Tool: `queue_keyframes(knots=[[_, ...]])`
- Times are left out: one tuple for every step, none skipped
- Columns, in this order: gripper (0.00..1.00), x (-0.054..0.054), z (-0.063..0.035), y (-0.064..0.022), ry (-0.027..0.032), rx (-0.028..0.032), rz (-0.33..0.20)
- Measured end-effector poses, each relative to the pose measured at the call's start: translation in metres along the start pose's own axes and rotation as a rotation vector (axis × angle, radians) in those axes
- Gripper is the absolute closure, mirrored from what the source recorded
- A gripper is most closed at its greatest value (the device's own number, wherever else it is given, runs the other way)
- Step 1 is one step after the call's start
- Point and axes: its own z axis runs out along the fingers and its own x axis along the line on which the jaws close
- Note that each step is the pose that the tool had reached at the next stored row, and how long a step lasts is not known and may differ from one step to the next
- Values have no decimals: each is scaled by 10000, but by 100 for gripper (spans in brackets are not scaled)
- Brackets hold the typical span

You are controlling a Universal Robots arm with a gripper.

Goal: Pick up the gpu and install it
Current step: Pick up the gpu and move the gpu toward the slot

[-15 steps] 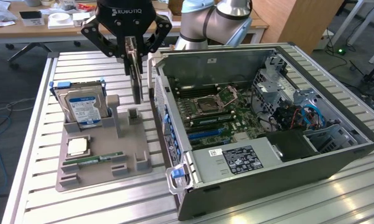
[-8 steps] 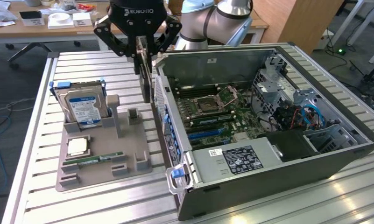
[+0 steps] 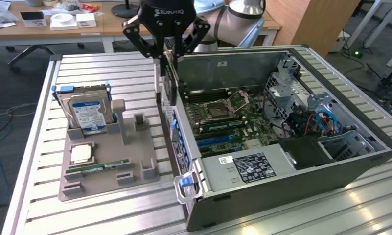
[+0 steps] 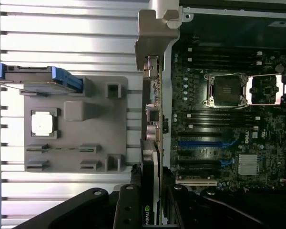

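While the gripper (image 3: 166,50) hangs over the back edge of the open computer case (image 3: 352,161), its two fingers are clamped on the gpu (image 3: 163,73). The thin dark card hangs straight down under the gripper, with its silver end bracket (image 4: 157,33) at the far end. On one side of the gripper is the green board (image 4: 219,119) inside the case. On the other side, well apart, sits the gray tray (image 3: 127,161) with the hard drive (image 3: 88,115).
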Motion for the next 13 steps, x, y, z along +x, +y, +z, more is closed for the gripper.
queue_keyframes(knots=[[73,-43,1,0,1,-3,0],[73,-90,3,0,0,-8,-1],[73,-132,4,1,0,-11,0],[73,-176,6,2,-1,-15,1],[73,-221,7,1,0,-18,0],[73,-267,8,2,0,-21,-1],[73,-311,9,2,0,-24,1],[73,-358,11,2,0,-28,1],[73,-404,12,3,0,-32,1],[73,-449,14,3,0,-37,0],[73,-494,15,3,0,-42,1],[73,-539,16,4,0,-46,1],[73,-583,18,4,0,-50,2]])
